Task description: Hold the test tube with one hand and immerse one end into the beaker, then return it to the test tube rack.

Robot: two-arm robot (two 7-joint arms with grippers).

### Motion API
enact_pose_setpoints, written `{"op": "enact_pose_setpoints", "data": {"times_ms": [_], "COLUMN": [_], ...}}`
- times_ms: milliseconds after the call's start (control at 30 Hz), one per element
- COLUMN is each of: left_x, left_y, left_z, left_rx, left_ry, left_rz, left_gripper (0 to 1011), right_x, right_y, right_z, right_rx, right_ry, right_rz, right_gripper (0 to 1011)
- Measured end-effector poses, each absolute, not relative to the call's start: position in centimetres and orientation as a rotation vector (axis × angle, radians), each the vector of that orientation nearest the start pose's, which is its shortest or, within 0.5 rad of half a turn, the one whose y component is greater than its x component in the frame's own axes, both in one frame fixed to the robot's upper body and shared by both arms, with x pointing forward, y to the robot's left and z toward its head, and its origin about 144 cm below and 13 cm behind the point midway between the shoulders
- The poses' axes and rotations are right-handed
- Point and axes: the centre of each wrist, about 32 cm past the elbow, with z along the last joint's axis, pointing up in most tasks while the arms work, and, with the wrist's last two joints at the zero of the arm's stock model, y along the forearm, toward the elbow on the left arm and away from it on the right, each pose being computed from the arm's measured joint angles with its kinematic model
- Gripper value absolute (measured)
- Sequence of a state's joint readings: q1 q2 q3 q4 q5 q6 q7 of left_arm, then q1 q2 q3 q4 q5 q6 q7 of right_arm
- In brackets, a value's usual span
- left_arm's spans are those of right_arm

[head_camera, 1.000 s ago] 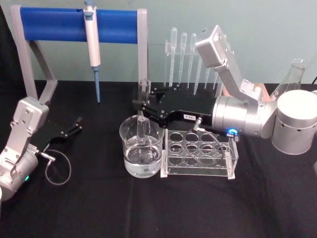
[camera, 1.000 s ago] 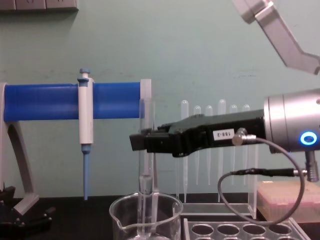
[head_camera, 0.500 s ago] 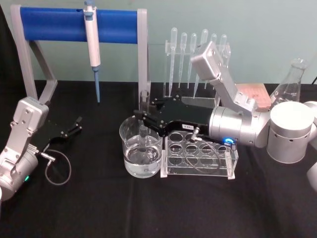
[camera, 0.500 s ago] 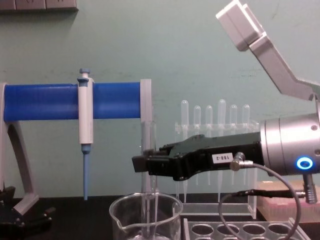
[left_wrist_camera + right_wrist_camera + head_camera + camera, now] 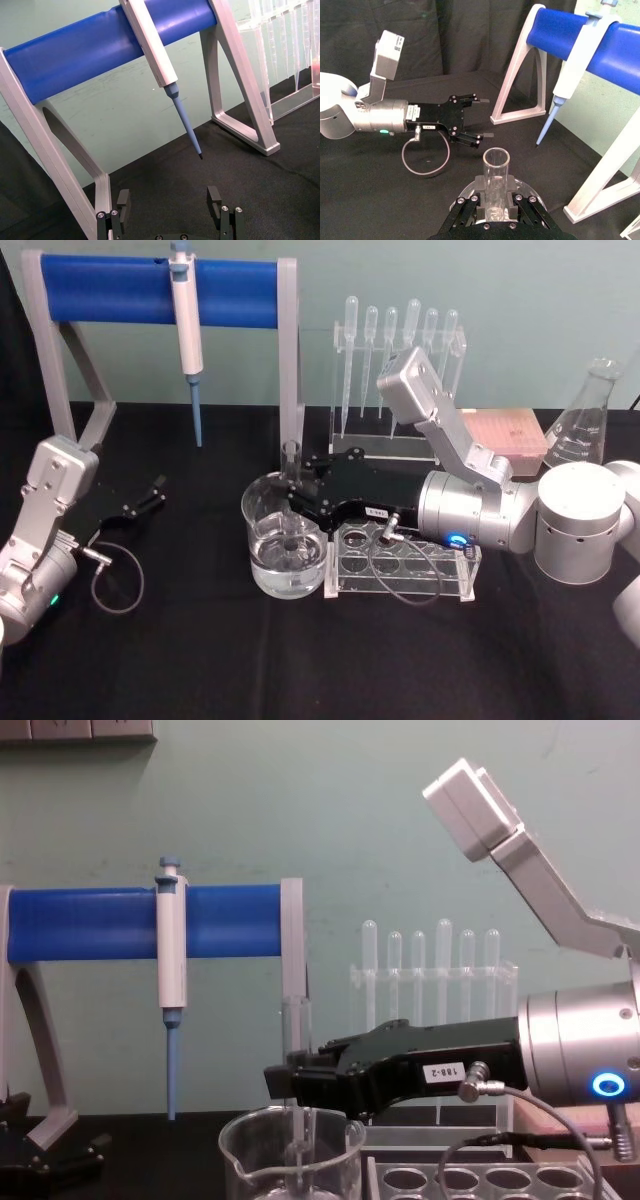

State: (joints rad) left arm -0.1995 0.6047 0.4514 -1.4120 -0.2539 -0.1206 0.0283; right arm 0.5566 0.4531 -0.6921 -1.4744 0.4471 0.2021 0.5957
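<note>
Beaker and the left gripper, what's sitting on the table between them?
Nothing: in the head view, only bare black cloth separates the left gripper from the beaker.

Clear glass test tube (image 5: 291, 453) and beaker (image 5: 260, 540); black right gripper (image 5: 292, 496); blue bar (image 5: 110, 290); white, blue-tipped pipettor (image 5: 185, 320); black table (image 5: 300, 660).

Rack (image 5: 402, 562) stands just beside beaker (image 5: 262, 565); open table (image 5: 300, 665) in front.
</note>
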Motion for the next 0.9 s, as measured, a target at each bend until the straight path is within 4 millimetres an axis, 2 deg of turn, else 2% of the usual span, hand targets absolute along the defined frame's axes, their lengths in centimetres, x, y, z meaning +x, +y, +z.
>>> {"op": "enact_pose_setpoints", "data": {"times_ms": [900], "left_x": [48.86], "left_y": [30.97], "left_z": [113.98], "left_rx": [0.304], "left_ry": [-0.285], "left_rz": [1.248], "left_gripper": [1000], "right_x": [54.77], "right_y": [-18.53], "right_z": [124.09], "right_rx": [-0.255], "right_ry": [-0.079], "right_rz": [-0.446], "right_gripper": [241]}}
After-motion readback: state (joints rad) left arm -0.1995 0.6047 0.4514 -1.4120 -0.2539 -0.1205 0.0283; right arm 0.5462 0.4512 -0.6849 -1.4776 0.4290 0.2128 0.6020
